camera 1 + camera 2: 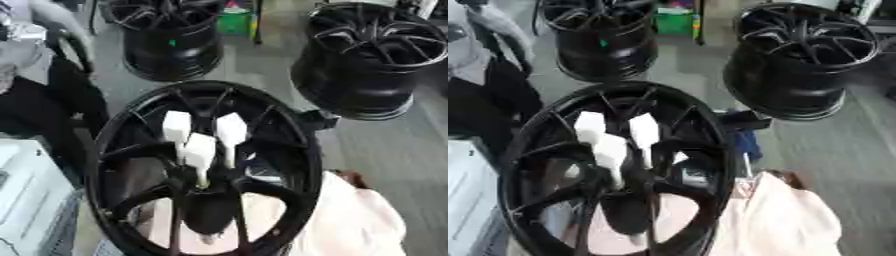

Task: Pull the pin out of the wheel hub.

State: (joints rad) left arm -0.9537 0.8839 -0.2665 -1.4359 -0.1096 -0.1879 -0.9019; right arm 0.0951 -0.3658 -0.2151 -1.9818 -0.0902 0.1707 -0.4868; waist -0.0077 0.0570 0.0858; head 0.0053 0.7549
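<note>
Black wheel hub (122, 165), large, nearest the camera, spokes facing up. Three white pins (199, 152) stand clustered at its centre, among the spokes. Two further black wheels (171, 45) (798, 65) stand on the floor behind. Pale cloth (785, 220) lies at lower right. No robot hand shows in either view.

Two more black wheel rims stood on the grey floor (254, 75) beyond the near one: the far-left rim (171, 37) toward the upper left and the far-right rim (802, 60) toward the upper right, well apart from each other. A green box (674, 22) sat between them at the far edge. A pale pink cloth (785, 220) lay at the lower right. A white object (31, 195) filled the lower-left corner.
</note>
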